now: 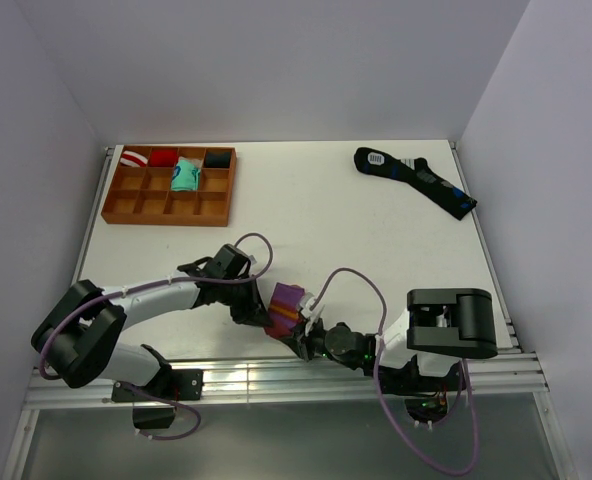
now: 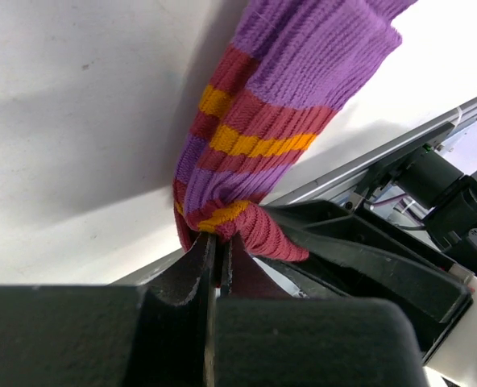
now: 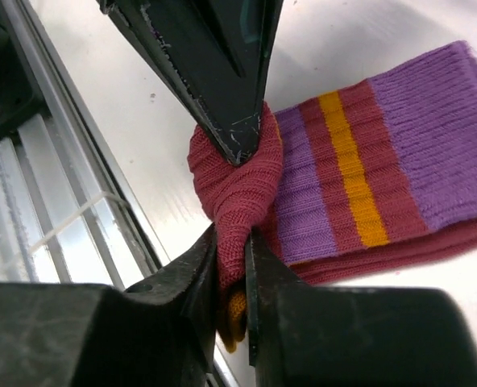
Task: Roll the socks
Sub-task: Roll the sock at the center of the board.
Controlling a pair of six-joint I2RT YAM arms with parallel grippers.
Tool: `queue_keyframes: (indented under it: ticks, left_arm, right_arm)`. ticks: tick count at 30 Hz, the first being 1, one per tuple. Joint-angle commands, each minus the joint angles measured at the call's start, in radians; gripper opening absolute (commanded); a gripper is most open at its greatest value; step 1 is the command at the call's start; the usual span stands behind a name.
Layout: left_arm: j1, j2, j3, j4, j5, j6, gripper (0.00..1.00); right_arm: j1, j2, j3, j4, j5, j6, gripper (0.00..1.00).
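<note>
White walls (image 1: 276,60) close in a white counter (image 1: 326,200) on three sides, with a metal rail (image 1: 276,378) along its near edge. At the far left of the counter sits a wooden compartment tray (image 1: 166,218). Its back row holds a red-and-white striped bundle (image 1: 133,158), a red bundle (image 1: 162,157) and a dark bundle (image 1: 217,158). A teal bundle (image 1: 185,175) lies between the red and dark ones, reaching into the row in front. Well apart, at the far right, a long black sock with blue marks (image 1: 416,180) lies flat.

The maroon sock (image 1: 288,298) lies close to the near edge, between the two arms. Its purple cuff with thin orange stripes lies on the counter and points away from the rail. Its maroon body is gathered into a tight bunch at the end nearest the rail.

The left end effector (image 2: 216,246) is fully closed, with its fingertips pinching a fold at the bunched end. The right end effector (image 3: 232,242) meets it from the opposite side. Its fingers are drawn in to a narrow gap and clamp a thick wad of the same maroon bunch, and a bit of orange knit shows below them. The two sets of fingertips stand just beside each other on the bunch.
</note>
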Motion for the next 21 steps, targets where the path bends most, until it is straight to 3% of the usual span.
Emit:
queue_keyframes:
  ticks: [1, 6, 8, 16, 21]
  left_arm:
    - [0.004, -0.008, -0.009, 0.057, 0.038, -0.016, 0.01]
    - [0.004, -0.033, -0.021, 0.068, 0.003, -0.015, 0.06]
    - [0.004, -0.050, -0.025, 0.075, -0.013, -0.009, 0.12]
    - [0.004, -0.131, -0.049, 0.153, -0.103, 0.054, 0.37]
    - [0.001, -0.207, -0.097, 0.253, -0.197, 0.080, 0.39]
  right_arm:
    - [-0.018, 0.009, -0.011, 0.037, -0.015, 0.060, 0.17]
    - [-0.141, -0.004, -0.026, 0.014, -0.201, 0.182, 0.15]
    - [-0.212, -0.019, -0.017, -0.052, -0.273, 0.234, 0.15]
    - [-0.298, -0.094, 0.136, -0.451, -0.469, 0.395, 0.13]
    - [-0.399, -0.129, 0.182, -0.581, -0.635, 0.502, 0.13]
